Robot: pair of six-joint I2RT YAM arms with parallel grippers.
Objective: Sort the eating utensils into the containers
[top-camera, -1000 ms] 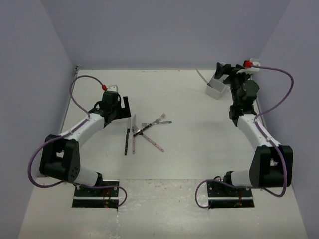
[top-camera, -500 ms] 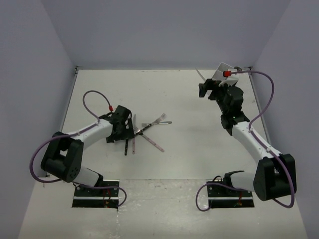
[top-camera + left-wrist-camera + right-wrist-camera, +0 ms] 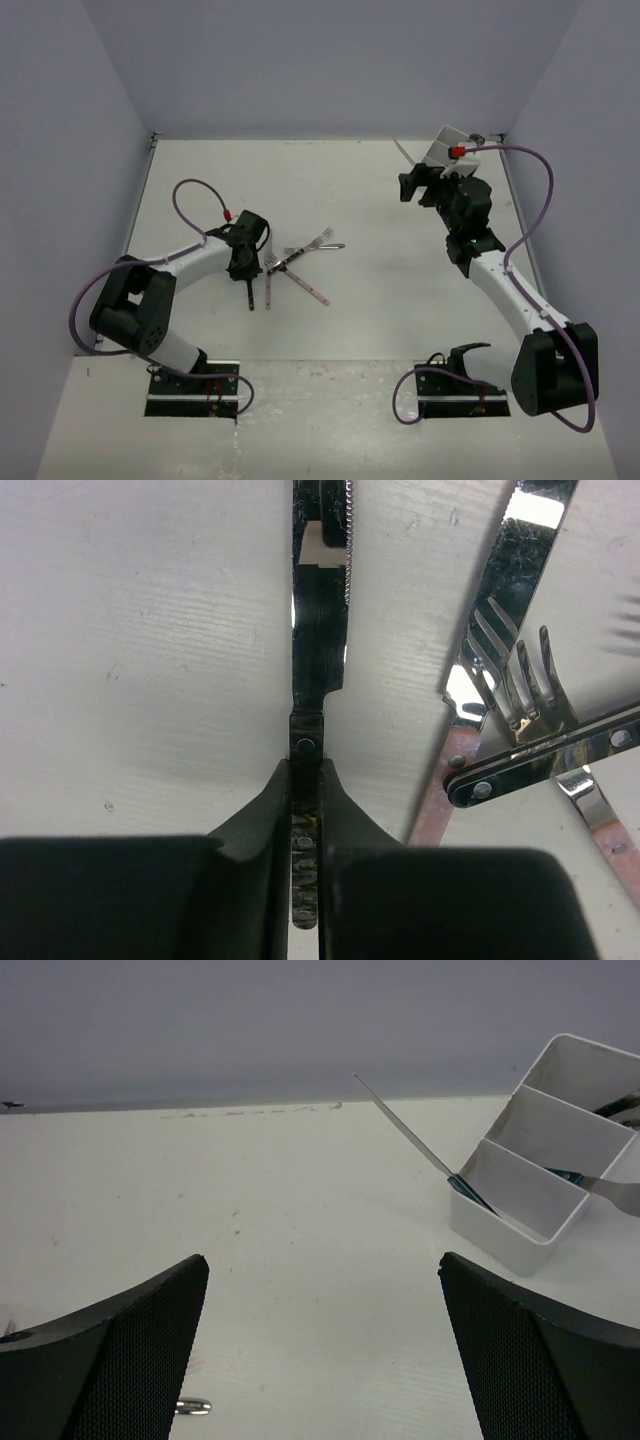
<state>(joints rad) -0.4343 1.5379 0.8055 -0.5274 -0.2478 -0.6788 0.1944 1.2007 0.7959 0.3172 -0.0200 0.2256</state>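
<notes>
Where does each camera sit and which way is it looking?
Top external: above, behind the bases, looking down on the white table; left arm, right arm.
Left wrist: straight down at the black-handled metal knife; left gripper pinching it.
Right wrist: across the table to the white three-compartment plastic bin; open right gripper.
Shared: top and left wrist both show that knife.
</notes>
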